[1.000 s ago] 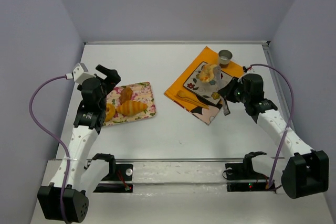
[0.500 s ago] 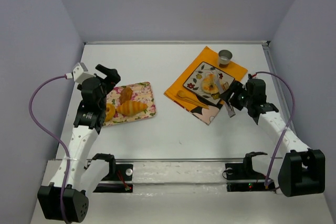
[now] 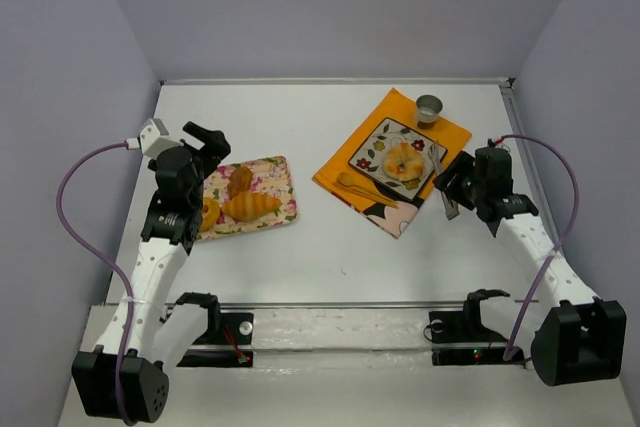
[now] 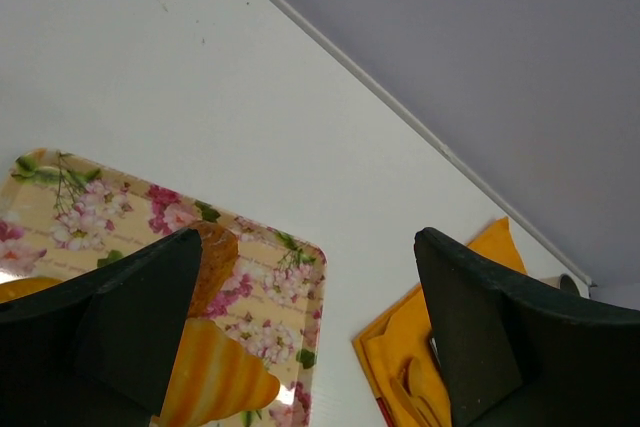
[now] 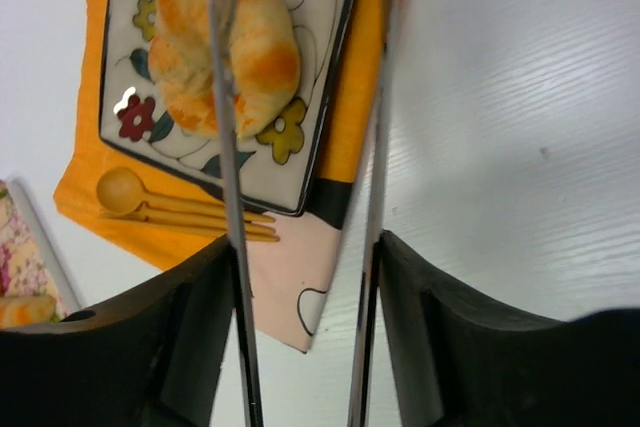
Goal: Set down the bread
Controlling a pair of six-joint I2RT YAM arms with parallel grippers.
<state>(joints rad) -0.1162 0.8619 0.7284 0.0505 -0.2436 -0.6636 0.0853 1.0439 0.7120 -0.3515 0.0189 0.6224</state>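
Note:
The bread (image 3: 404, 160), a round pale golden bun, lies on the flowered square plate (image 3: 379, 148). It also shows in the right wrist view (image 5: 260, 52) on the plate (image 5: 320, 77). My right gripper (image 3: 462, 177) is part open, holding metal tongs (image 3: 447, 199), and sits right of the plate, clear of the bread. In the right wrist view the gripper (image 5: 305, 247) holds the two tong blades (image 5: 228, 147) spread apart, with nothing between them. My left gripper (image 3: 208, 142) is open and empty above the floral tray (image 3: 282, 173).
The plate rests on an orange napkin (image 3: 340, 165) with a wooden spoon (image 3: 362, 185) and a small metal cup (image 3: 429, 107). The tray holds a croissant (image 3: 250, 207) and a dark roll (image 3: 240, 180), also in the left wrist view: croissant (image 4: 215, 377), roll (image 4: 215, 259).
The tongs held the bread above the plate, set it down and let go. My right gripper has drawn back to the right with the tongs. The left arm has not moved.

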